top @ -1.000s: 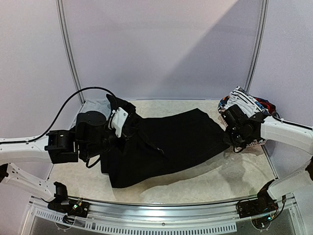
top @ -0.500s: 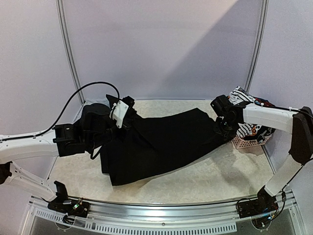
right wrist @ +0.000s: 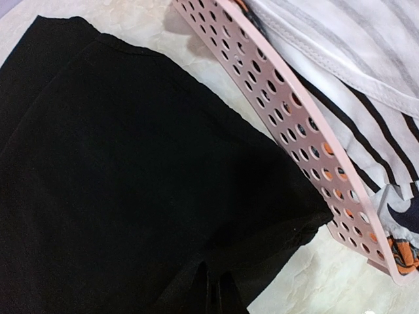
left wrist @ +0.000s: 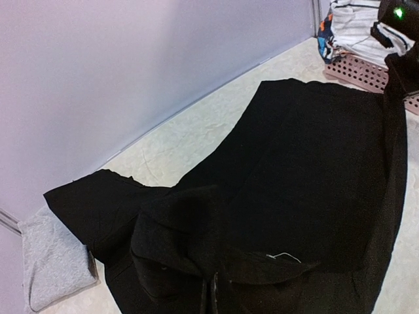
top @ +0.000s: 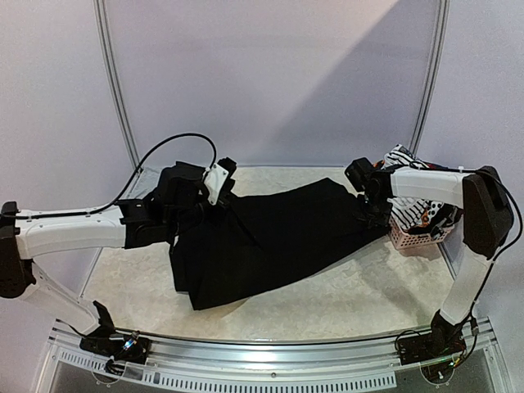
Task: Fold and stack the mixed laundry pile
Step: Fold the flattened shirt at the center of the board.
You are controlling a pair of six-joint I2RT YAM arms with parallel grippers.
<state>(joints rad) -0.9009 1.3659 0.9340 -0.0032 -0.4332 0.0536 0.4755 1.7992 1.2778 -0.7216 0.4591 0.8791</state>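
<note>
ok so the left gripper (top: 211,195) is pinched tight on the left end of the black shirt (top: 270,237) and the right gripper (top: 373,214) is clamped on the hem over by the pink basket (top: 413,240), my guess is they're stretching it flat across the table (top: 368,295) for folding. The left wrist view catches a folded light grey garment (left wrist: 52,261) in the far corner, which the overhead hides behind the arm, while the right wrist view shows the white black-striped piece (right wrist: 340,59) in the basket close up

shirt (top: 270,237) across table (top: 368,299) ctr, basket (top: 409,240) at rt, garments (top: 407,158) inside
</note>
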